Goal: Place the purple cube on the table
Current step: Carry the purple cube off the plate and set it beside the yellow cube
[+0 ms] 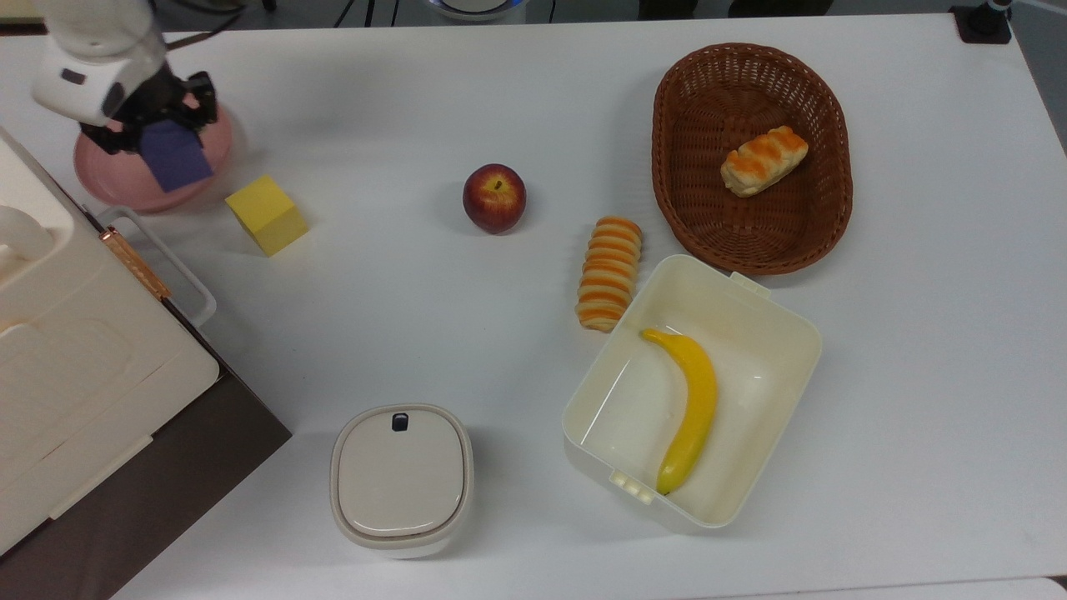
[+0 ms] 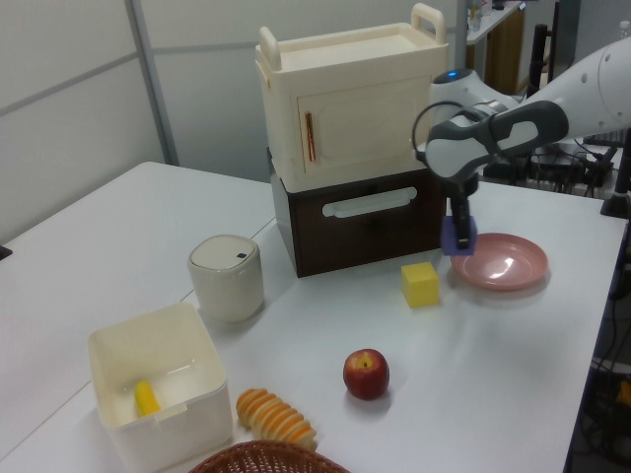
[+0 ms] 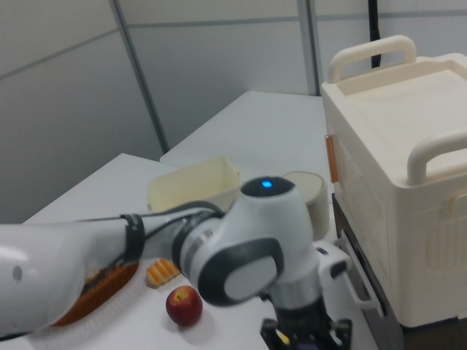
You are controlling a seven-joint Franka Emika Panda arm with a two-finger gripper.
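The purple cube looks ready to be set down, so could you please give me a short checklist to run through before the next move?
1. Grip: the gripper is closed on the purple cube. Ok.
2. Lift: in the left view the cube hangs above the pink plate, not touching it. Ok.
3. Plate cleared: in the top view the cube overlaps the plate's rim, not bare table. Not ok.
4. Landing spot: the yellow cube sits close by; open table lies toward the apple. Ok.
5. Height above the table: well clear of it.
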